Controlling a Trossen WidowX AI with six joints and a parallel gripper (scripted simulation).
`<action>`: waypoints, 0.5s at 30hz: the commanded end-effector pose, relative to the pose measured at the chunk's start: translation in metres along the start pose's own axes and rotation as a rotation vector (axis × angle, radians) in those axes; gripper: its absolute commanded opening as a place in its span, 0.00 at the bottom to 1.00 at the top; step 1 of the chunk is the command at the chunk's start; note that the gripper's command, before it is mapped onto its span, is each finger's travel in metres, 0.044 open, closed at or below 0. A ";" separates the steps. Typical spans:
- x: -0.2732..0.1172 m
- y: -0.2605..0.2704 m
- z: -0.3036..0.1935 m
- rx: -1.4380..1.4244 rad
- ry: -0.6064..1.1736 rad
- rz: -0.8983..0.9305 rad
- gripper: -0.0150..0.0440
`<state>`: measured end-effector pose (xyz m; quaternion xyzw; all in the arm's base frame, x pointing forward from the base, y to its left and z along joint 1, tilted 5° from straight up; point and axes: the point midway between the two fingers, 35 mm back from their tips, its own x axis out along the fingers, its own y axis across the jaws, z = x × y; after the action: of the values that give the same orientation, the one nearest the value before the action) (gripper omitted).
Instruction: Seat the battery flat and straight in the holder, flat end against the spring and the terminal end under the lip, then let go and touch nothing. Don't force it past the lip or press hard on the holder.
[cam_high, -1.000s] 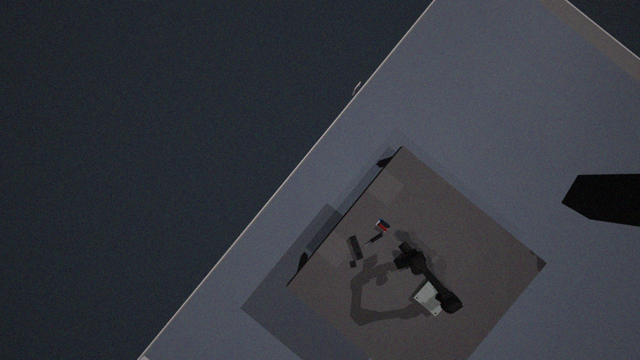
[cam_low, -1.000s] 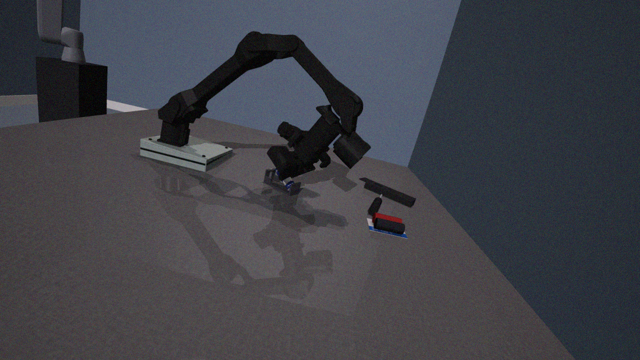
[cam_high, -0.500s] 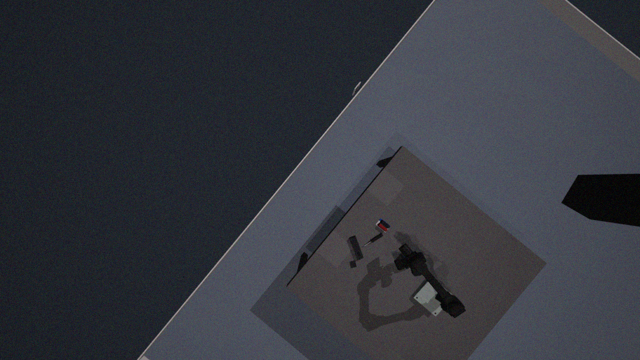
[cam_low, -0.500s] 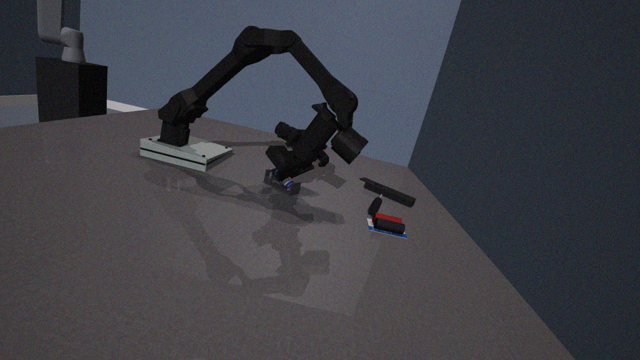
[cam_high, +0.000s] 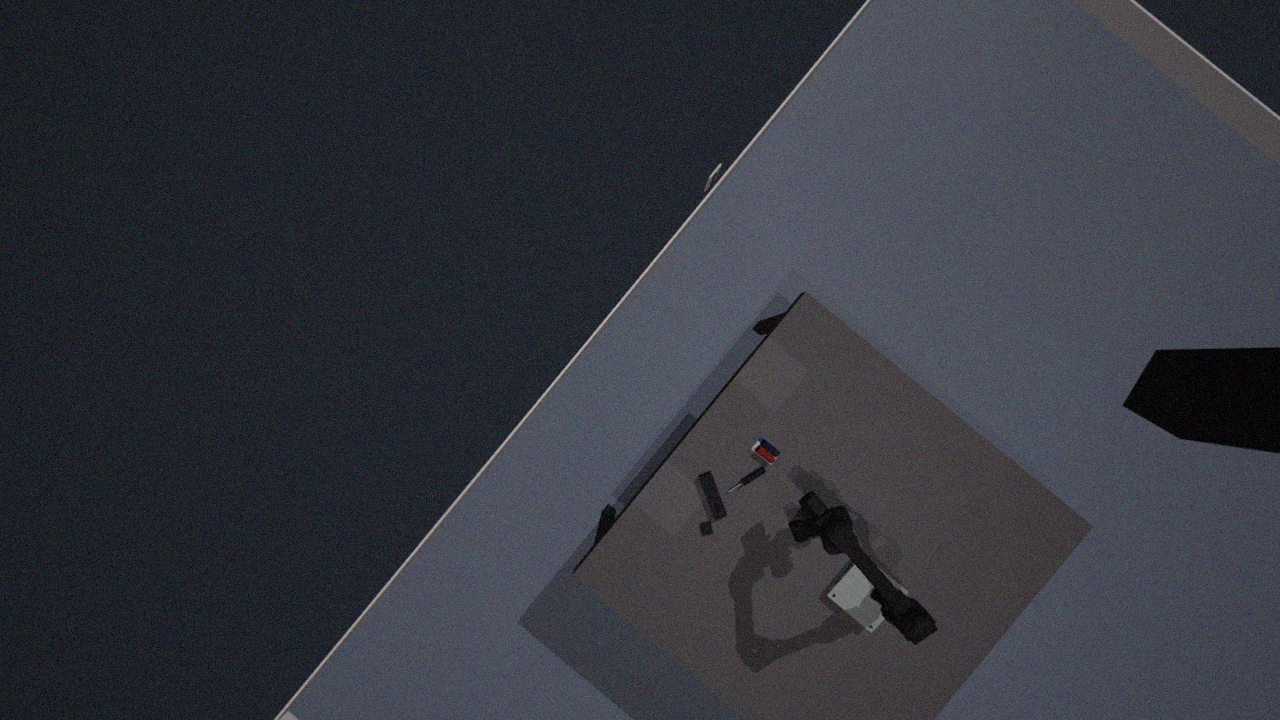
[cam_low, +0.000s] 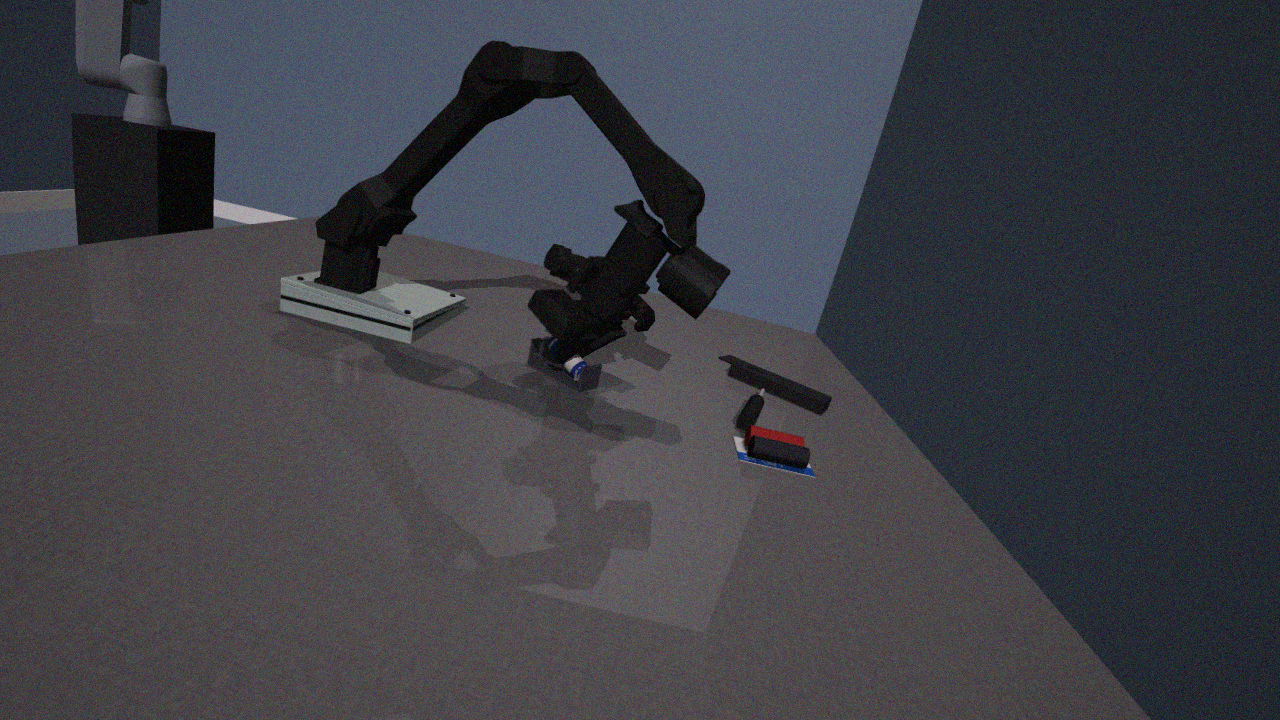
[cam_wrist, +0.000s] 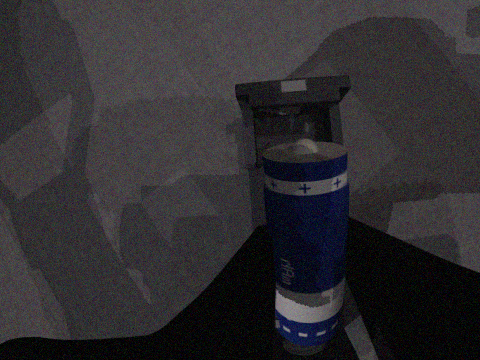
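Note:
The battery is blue with white bands; its terminal end with the pale nub faces the holder's far wall in the wrist view. The dark holder is a small open tray under the gripper; a pale mark shows on its far wall. My gripper is shut on the battery and comes down over it at a slant. The battery appears tilted, and holder interior shows between its terminal end and the far wall. The flat end's contact with the spring is hidden.
A dark long block, a screwdriver and a red block with a black cylinder lie beyond the holder. A small dark block is beside the long one. The arm's pale base stands behind.

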<state>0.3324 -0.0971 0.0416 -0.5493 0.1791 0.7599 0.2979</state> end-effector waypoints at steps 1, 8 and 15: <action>0.001 0.000 -0.004 0.003 0.041 0.005 0.39; 0.002 0.000 -0.003 0.004 0.074 0.007 0.39; 0.004 0.000 -0.002 0.006 0.106 0.009 0.39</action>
<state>0.3308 -0.0950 0.0395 -0.5749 0.1912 0.7407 0.2903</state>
